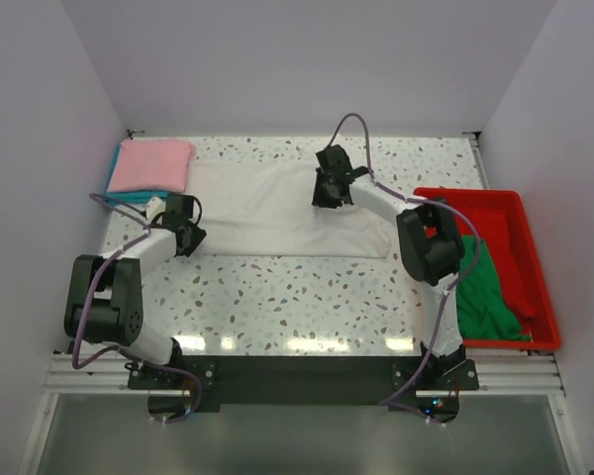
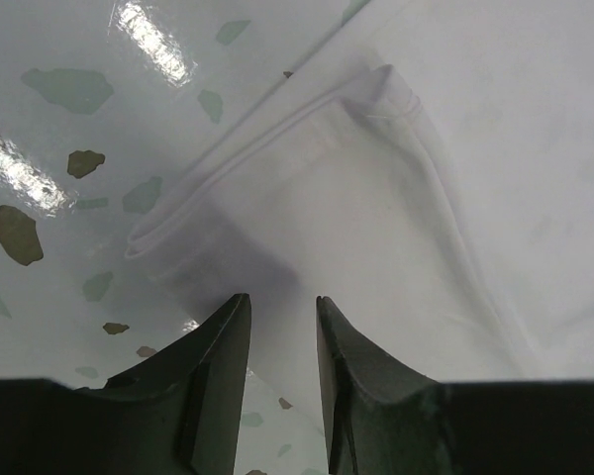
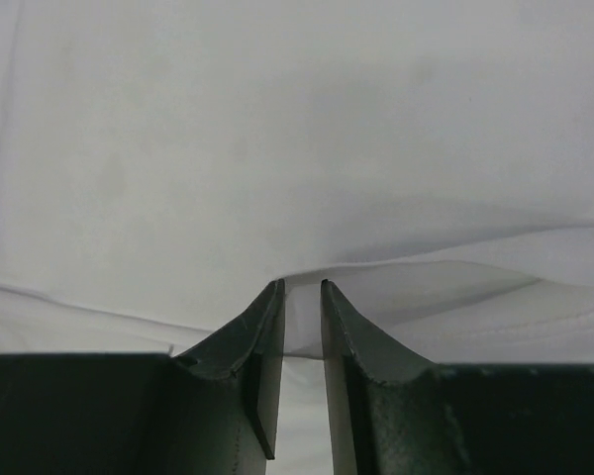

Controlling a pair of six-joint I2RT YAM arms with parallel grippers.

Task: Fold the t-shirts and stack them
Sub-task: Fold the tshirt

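The white t-shirt (image 1: pixel 267 208) lies spread across the middle of the table. My left gripper (image 1: pixel 185 234) is at its left end. In the left wrist view the left gripper (image 2: pixel 280 307) has its jaws a narrow gap apart with the shirt's folded edge (image 2: pixel 277 198) between them. My right gripper (image 1: pixel 329 190) is low over the shirt's middle. In the right wrist view the right gripper (image 3: pixel 301 289) is slightly open at a raised fold of the white cloth (image 3: pixel 297 148). The folded pink t-shirt (image 1: pixel 154 163) lies on the teal t-shirt (image 1: pixel 129 196) at the back left. The green t-shirt (image 1: pixel 483 292) lies in the tray.
The red plastic tray (image 1: pixel 520 213) stands at the table's right edge. White walls close in the back and both sides. The speckled tabletop (image 1: pixel 297 302) shows in front of the white shirt.
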